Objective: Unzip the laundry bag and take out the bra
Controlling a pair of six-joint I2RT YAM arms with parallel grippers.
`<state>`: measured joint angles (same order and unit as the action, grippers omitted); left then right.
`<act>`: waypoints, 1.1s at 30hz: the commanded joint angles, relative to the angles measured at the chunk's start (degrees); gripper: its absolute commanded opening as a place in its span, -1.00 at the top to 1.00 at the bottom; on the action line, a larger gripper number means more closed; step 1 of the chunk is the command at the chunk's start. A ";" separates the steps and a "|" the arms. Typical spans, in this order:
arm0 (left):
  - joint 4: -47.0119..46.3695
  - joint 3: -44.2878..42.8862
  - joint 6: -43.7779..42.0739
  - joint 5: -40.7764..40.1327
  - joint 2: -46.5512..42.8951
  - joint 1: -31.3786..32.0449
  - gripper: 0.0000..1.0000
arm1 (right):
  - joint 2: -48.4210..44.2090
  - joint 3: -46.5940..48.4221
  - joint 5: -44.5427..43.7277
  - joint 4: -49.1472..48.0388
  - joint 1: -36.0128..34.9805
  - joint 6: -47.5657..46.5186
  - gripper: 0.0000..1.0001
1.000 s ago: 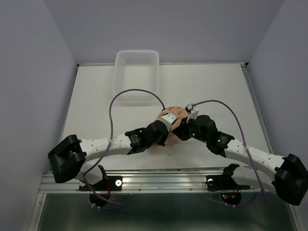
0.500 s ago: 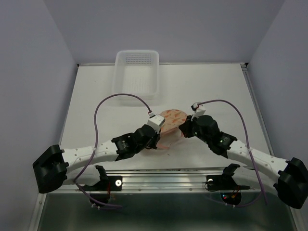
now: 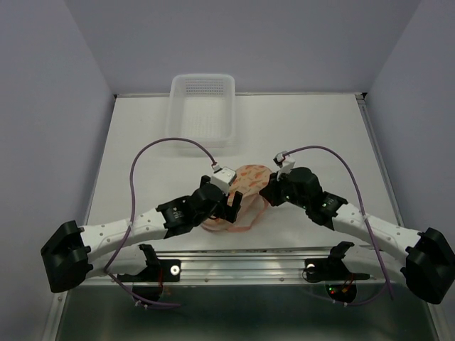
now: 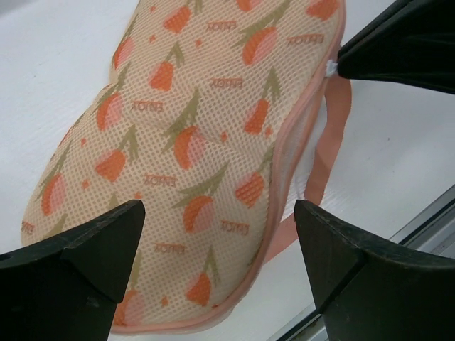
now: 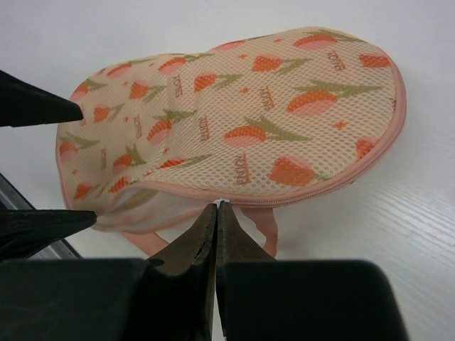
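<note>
White tabletop point(image 3: 320, 135) filled the scene beneath pale lavender walls, with a perforated basket point(image 3: 202, 117) at the far edge and the laundry bag point(image 3: 249, 177) lying near the front, between the two arms. The left gripper point(image 4: 220, 263) stood wide open, its fingers astride the bag's nearer lobe and touching nothing. The right gripper point(image 5: 215, 209) was pinched closed at the pink zipper trim point(image 5: 334, 186), apparently on the small white zipper pull point(image 4: 330, 67). Along the near edge the seam gaped a little, pale lining showing in the gap, and a pink strap point(image 4: 328, 142) trailed out onto the table beneath it. The bra was not visible; it was presumably inside. Unzipping looked to be the step in hand, only partly done. The next move probably called for the open left fingers to come down and clamp the fabric beside the gap, bracing the pouch so the right could draw the pull further round the curve without dragging the whole bag along.
</note>
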<state>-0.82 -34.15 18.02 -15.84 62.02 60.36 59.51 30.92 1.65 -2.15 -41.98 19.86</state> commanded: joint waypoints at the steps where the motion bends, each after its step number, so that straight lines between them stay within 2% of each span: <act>1: -1.63 -3.46 -4.04 2.64 -2.34 0.02 -0.98 | 1.75 4.15 5.73 -4.26 -0.83 -1.14 0.99; 6: -3.31 -6.27 -7.29 4.84 0.81 0.20 -0.97 | 3.95 5.38 7.05 -5.49 -2.76 0.35 0.99; 13: -4.28 -11.72 -10.64 5.29 11.88 0.90 -0.80 | 5.09 5.82 7.32 -5.76 -3.90 1.24 0.99; 15: -3.93 -12.60 -10.99 5.03 13.56 0.99 -0.67 | 5.01 5.82 7.23 -5.85 -3.90 1.32 0.99; 17: -3.75 -13.04 -10.99 3.80 14.79 0.99 -0.43 | 4.83 5.82 7.31 -5.76 -3.90 1.41 0.99; 18: -3.66 -12.96 -10.99 3.36 14.97 1.08 -0.27 | 4.74 5.73 7.31 -5.76 -3.90 1.41 0.99; 19: -3.75 -12.87 -10.90 3.27 15.06 0.99 0.09 | 4.66 5.82 7.23 -5.76 -3.90 1.41 0.99; 21: -3.93 -12.70 -10.81 3.27 15.06 0.99 0.39 | 4.57 5.65 7.14 -5.76 -3.90 1.50 0.99; 22: -4.10 -12.35 -10.73 3.27 15.06 0.99 0.66 | 4.57 5.65 7.14 -5.76 -3.90 1.59 0.99; 24: -4.28 -11.91 -10.55 3.09 15.15 0.99 0.92 | 4.48 5.56 6.62 -5.76 -3.90 1.59 0.99; 26: -4.28 -11.11 -10.20 3.00 14.97 0.99 1.00 | 3.43 5.21 2.69 -4.80 -3.90 1.94 0.99; 33: -4.28 -5.49 -7.39 1.51 10.42 0.99 1.00 | -0.96 4.68 -14.02 1.88 -2.24 3.78 0.99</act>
<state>-5.21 -42.98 8.97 -11.84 77.12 61.19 62.08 34.26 -0.01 -2.28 -45.47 22.06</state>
